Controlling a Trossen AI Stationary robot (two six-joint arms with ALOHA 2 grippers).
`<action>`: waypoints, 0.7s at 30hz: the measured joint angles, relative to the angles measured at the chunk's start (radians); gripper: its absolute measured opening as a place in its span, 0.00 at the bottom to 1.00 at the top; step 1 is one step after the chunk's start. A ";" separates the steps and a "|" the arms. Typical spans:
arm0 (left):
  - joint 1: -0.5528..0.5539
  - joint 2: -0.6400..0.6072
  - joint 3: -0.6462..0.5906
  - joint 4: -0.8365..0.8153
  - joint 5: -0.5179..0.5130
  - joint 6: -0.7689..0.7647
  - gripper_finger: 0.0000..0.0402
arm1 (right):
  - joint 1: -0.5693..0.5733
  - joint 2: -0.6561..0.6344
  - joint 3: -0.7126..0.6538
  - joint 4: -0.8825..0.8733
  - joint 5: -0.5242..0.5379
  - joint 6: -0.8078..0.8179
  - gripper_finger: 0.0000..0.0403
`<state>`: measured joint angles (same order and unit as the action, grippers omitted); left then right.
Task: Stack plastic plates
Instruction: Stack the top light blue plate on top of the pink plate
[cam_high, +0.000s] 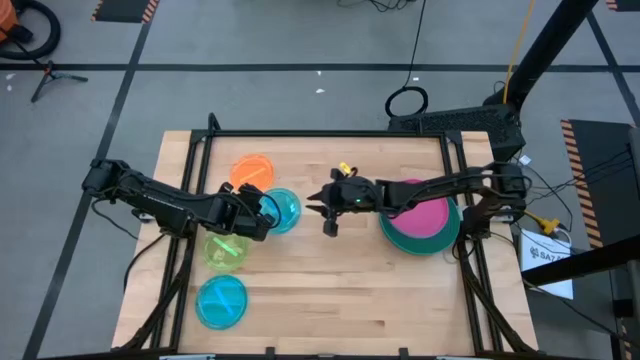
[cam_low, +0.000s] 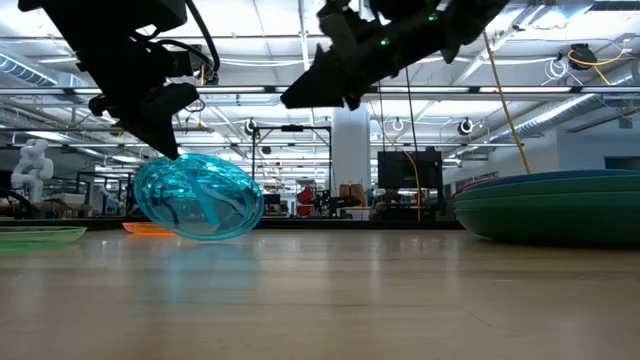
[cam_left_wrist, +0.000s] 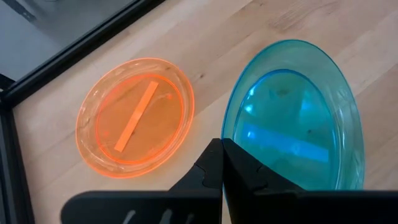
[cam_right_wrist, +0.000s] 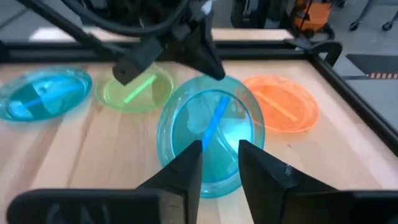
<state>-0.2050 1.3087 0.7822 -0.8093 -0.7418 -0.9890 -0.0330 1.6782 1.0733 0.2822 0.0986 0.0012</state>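
On the left side of the pale wooden table (cam_high: 330, 290), a small round cyan-blue plastic plate (cam_high: 221, 301) is lying flat near the front edge, and just behind it a small round lime-green plastic plate (cam_high: 226, 249) is lying flat, partly under the left arm. The left gripper (cam_high: 262, 211) is clenching the rim of a small round translucent teal-cyan plastic plate (cam_high: 282, 210), its dark fingers (cam_left_wrist: 221, 168) pinched together over the plate's edge in the left wrist view. In the low view this plate (cam_low: 198, 196) is standing tilted up on its lower edge, which is touching the tabletop, while the gripper is holding it from above. Just beside it, toward the back of the table, a small round orange plastic plate (cam_high: 251, 170) is resting flat. Near the middle of the table, the right gripper (cam_high: 328, 212) is hovering above the wood, its two fingers (cam_right_wrist: 186, 171) standing parted with nothing between them, pointing at the tilted plate. On the right side, a medium magenta plastic plate (cam_high: 425, 215) is sitting on top of a large teal-green plastic plate (cam_high: 420, 245), forming a stack under the right arm.
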 joint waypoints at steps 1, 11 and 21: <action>0.000 0.000 0.000 0.000 0.000 0.000 0.00 | 0.000 0.015 0.016 -0.013 0.000 -0.010 0.26; -0.011 0.000 0.000 0.037 -0.001 0.004 0.00 | -0.037 0.092 0.051 -0.020 0.002 0.005 0.41; -0.048 0.000 0.000 0.132 -0.003 0.067 0.00 | -0.099 0.149 0.051 -0.022 -0.177 0.129 0.53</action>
<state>-0.2531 1.3090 0.7826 -0.6777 -0.7448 -0.9222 -0.1316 1.8273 1.1248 0.2598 -0.0783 0.1302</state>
